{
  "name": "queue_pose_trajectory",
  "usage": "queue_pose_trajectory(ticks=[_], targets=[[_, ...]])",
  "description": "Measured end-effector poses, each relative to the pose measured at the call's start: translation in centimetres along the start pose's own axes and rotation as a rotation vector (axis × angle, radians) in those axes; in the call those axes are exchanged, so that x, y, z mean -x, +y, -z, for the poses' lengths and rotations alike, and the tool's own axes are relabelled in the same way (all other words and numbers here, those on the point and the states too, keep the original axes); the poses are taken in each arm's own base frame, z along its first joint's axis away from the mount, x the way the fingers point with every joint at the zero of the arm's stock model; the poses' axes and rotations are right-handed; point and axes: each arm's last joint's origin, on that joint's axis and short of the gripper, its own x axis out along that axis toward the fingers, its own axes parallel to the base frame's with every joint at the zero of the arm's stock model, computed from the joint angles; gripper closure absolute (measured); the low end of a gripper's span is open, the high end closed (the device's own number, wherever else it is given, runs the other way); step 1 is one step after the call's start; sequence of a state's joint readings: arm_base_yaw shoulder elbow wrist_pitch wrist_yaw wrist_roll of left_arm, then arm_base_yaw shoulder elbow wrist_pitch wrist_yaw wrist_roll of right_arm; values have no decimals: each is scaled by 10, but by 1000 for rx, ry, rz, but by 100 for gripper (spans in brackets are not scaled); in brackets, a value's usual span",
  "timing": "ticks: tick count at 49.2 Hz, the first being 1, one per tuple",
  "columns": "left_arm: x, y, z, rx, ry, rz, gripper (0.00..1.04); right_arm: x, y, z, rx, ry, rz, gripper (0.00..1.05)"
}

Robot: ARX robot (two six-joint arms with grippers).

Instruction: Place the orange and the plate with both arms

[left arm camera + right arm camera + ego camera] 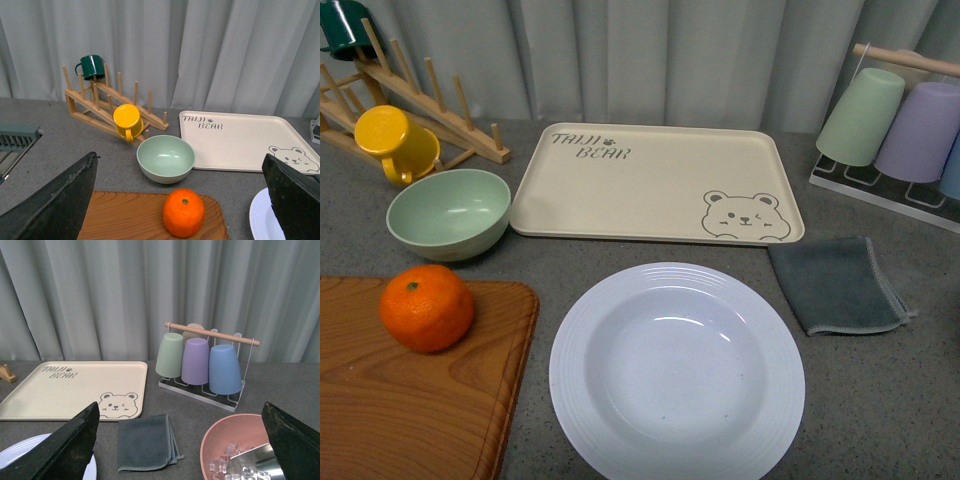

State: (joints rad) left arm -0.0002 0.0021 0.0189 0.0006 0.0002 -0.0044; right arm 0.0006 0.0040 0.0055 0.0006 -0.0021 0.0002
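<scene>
Grey speckled countertop (880,400) runs back to a pale pleated curtain (650,50). Neither arm shows in the front view. The orange (426,307) sits on a wooden board (410,410) at the near left, stem dot up, touching nothing else. The plate (578,340) lies flat and bare on the counter just beside the board's right edge, close to the robot. Behind the plate lies a cream bear tray (650,185), with a pale green bowl (448,212) to its left and a folded grey cloth (837,285) to the plate's right.

The left gripper (179,156) is held back above the near edge of the board and faces the curtain. Its dark fingers (55,205) are spread wide and hold nothing; the orange appears low between them, well clear of both. The right gripper (180,405) is posed the same way on the other side, fingers (295,440) parted wide and empty, above the cloth and a pink bowl (220,440) of ice.
</scene>
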Motion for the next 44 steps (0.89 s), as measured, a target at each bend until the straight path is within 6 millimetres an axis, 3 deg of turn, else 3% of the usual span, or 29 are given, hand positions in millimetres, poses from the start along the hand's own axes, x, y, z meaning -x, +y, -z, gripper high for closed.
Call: queue_pose_trajectory(ticks=[44], targets=[[0,0,0,0,0,0,6,0,0,0,0,0,0,9]])
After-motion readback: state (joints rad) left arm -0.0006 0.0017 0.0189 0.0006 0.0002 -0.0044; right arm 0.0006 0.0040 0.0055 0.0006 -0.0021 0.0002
